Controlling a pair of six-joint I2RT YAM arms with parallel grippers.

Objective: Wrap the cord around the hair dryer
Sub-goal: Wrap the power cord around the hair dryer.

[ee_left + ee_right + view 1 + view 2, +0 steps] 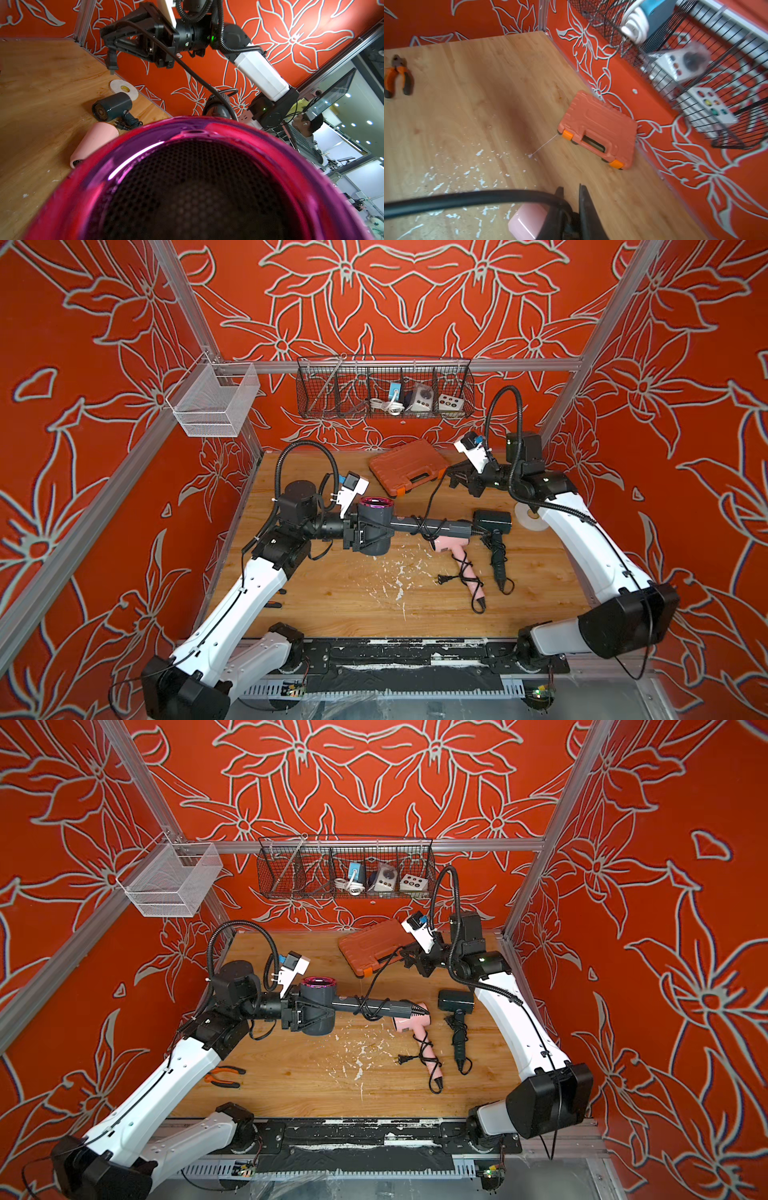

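Observation:
A grey hair dryer (376,529) with a magenta ring (187,128) is held above the table, and my left gripper (365,531) is shut on its head. Its handle (440,526) points right. The black cord (432,497) loops around that handle and rises to my right gripper (451,479), which is shut on it near the back of the table. In the right wrist view the cord (467,197) runs into the closed gripper (571,190). The left wrist view shows the ring filling the frame, the fingers hidden, and the cord (187,68) leading to the right gripper (112,62).
A pink hair dryer (455,553) and a black hair dryer (492,522), both with wrapped cords, lie on the wooden table (332,593). An orange tool case (409,466) sits at the back, a tape roll (530,516) at the right, and pliers (224,1077) at the left. Wire baskets (384,389) hang on the wall.

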